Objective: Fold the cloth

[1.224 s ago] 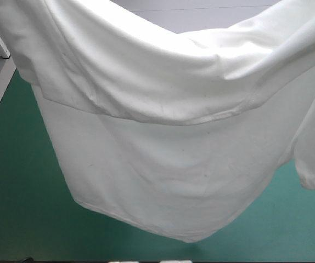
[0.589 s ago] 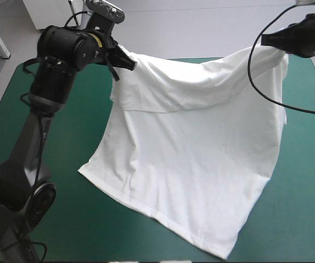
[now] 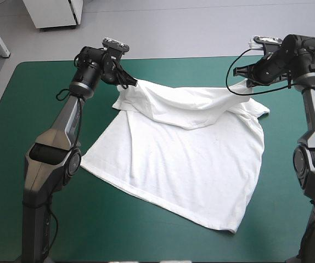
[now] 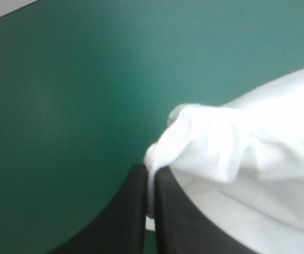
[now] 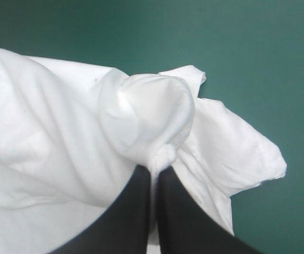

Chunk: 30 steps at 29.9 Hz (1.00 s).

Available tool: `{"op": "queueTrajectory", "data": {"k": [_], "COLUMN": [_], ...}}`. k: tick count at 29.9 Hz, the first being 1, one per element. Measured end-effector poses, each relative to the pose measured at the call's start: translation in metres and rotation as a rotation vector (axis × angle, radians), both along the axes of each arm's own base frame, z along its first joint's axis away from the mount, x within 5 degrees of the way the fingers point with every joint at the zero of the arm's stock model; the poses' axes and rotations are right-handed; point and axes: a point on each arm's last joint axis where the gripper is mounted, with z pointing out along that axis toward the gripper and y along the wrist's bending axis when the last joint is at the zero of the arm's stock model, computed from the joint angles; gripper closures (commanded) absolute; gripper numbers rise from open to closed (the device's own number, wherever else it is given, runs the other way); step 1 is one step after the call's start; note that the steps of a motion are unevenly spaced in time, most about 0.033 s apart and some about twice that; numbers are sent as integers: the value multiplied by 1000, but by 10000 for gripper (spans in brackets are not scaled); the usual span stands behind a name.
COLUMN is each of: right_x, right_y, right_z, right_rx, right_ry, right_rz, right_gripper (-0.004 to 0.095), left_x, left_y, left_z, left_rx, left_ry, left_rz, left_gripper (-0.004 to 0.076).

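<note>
T-shirt, hanging high earlier, is now settling flat on the teal-green cover. Left gripper at 10 o'clock and right gripper at 2 o'clock are pinching its far edge, likely readying the first fold.

The T-shirt lies on the table. Its far edge is raised and pinched at one end between the fingers of the left gripper, and at the other between those of the right gripper. Between the two grippers this edge sags and folds over the cloth beneath. Below them the body spreads flat toward the table's near edge. A sleeve lies just under and beside the right gripper.
</note>
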Motion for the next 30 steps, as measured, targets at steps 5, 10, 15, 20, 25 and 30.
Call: {"op": "queueTrajectory", "data": {"k": [5,10,15,20,25,30], "right_x": [15,19,20,20,13,-7], "right_y": [0,0,0,0,0,-2], "right_z": [-28,-42,-44,-36,-16,23], "right_rx": [1,-3,8,9,12,-15], "right_ry": [46,83,89,79,34,-49], "right_rz": [-3,6,-14,-14,-16,-27], "right_gripper": [671,324,414,453,455,466], "left_x": [17,25,26,20,16,-1], "left_y": [-3,2,11,22,30,37], "left_z": [-36,-60,-56,-37,-9,30], "left_rx": [-6,-31,-48,-43,-43,-19], "left_ry": [26,79,95,136,73,7], "left_rz": [-1,-14,-8,9,17,24], "left_gripper": [720,507,302,294,295,295]}}
